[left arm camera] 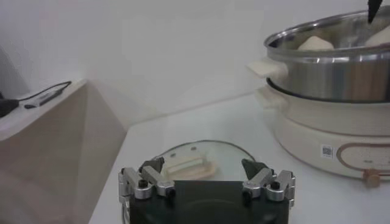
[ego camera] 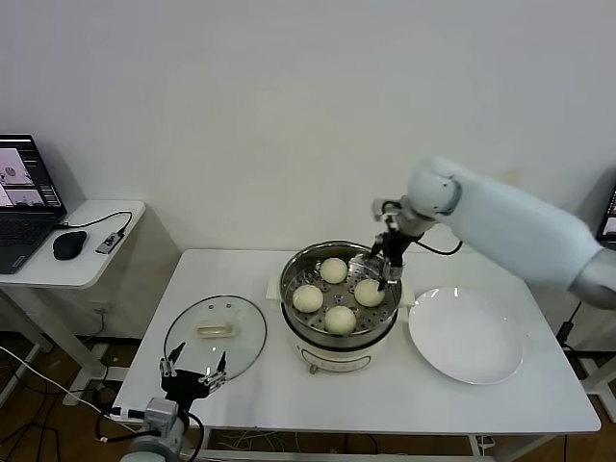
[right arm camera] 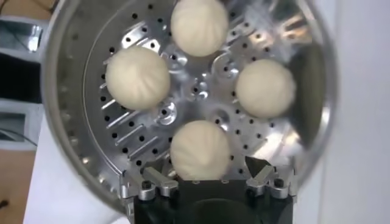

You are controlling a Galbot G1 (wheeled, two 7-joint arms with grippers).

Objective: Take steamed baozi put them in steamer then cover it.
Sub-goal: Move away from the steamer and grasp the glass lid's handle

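Observation:
Four cream-white baozi (ego camera: 334, 270) lie on the perforated tray inside the shiny steamer (ego camera: 292, 281) on its cream base. In the right wrist view they sit in a ring (right arm camera: 199, 149) on the tray (right arm camera: 116, 131). My right gripper (ego camera: 385, 269) hangs over the steamer's far right rim, open and empty; its fingers (right arm camera: 152, 176) stand wide above the nearest bun. The glass cover (ego camera: 216, 332) with its cream handle lies flat on the table left of the steamer. My left gripper (ego camera: 192, 371) is open just in front of the cover (left arm camera: 195, 159), above the table's front edge.
An empty white plate (ego camera: 467, 335) lies right of the steamer. A side table at the far left carries a laptop (ego camera: 19, 202), a mouse (ego camera: 69, 244) and a cable. The steamer's body (left arm camera: 329, 73) rises to the right of the cover.

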